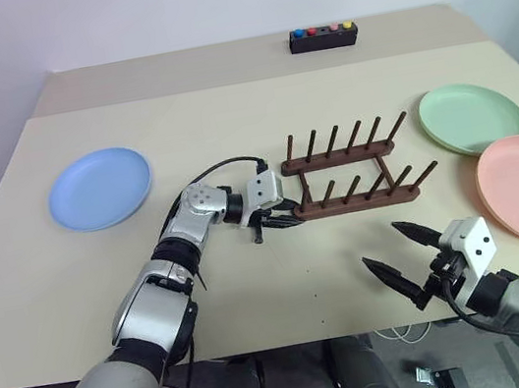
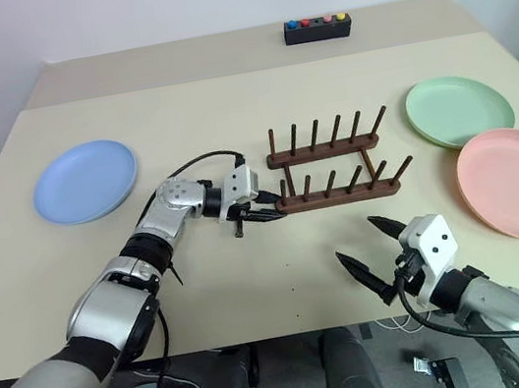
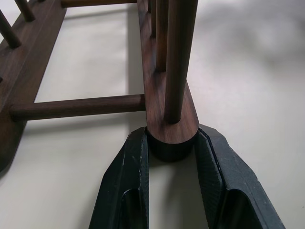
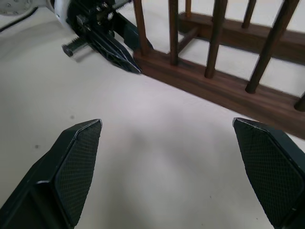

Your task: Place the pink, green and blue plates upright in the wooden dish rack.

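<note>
My left gripper [image 3: 171, 157] pinches the near rail end of the small dark brown wooden dish rack [image 1: 352, 179] mid-table; it looks stiff, light, likely to slide. My right gripper [image 1: 397, 253] hangs spread wide. The round matte plates lie flat, best taken by the rim.

Lab — bare table [image 1: 226, 110], button box [image 1: 323, 37].
</note>
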